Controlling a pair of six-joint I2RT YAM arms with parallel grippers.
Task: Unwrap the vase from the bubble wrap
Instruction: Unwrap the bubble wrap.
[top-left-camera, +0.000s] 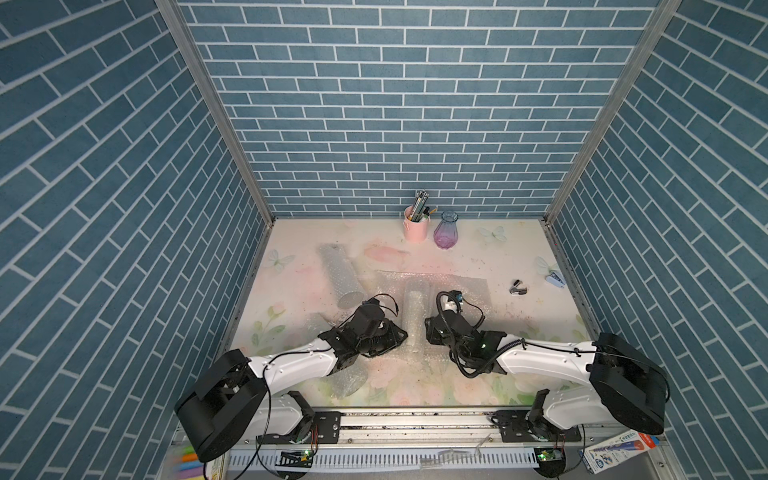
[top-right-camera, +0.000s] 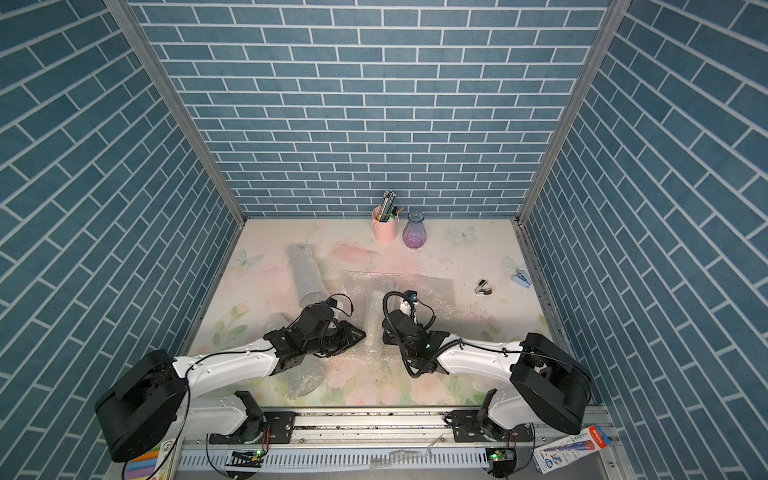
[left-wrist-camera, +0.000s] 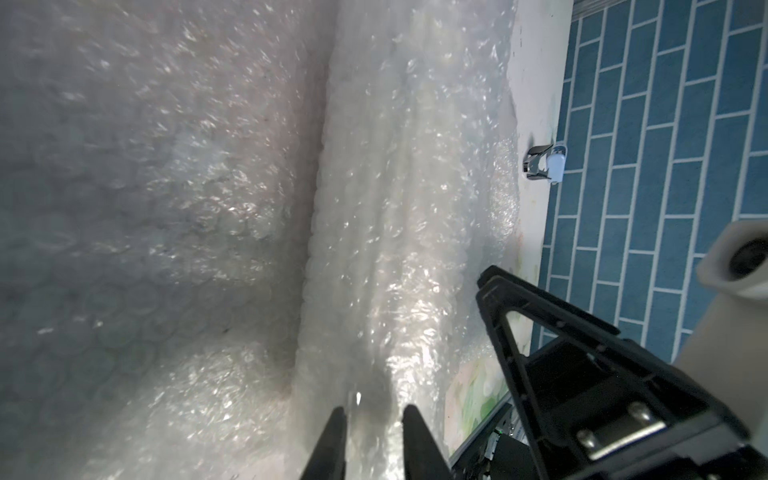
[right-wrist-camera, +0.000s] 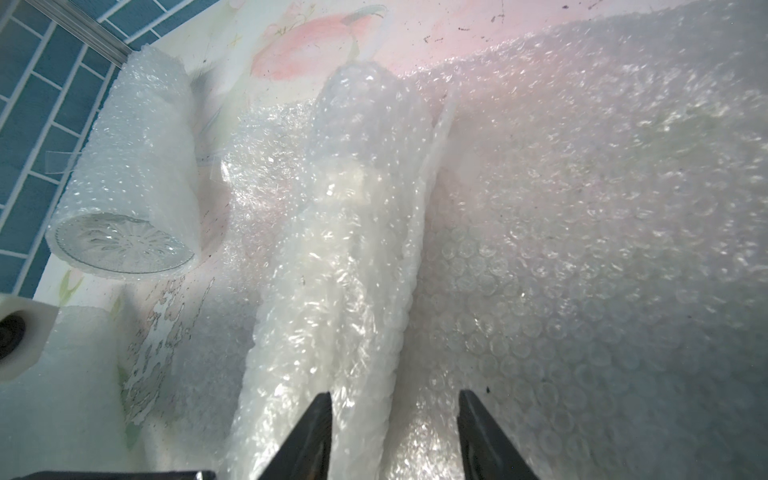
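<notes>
bubble wrap roll is laid in the middle of the desk on its opened sheet | left fingers are pinched narrow on its fold, likely for peeling | right fingers are held wide beside it, likely for steadying

Left claw: fingers cut by frame edge; grip unclear.
Bubble wrap beside that claw: contents clouded, I cannot tell.
Roll behind that claw: mostly under my arm.
</notes>
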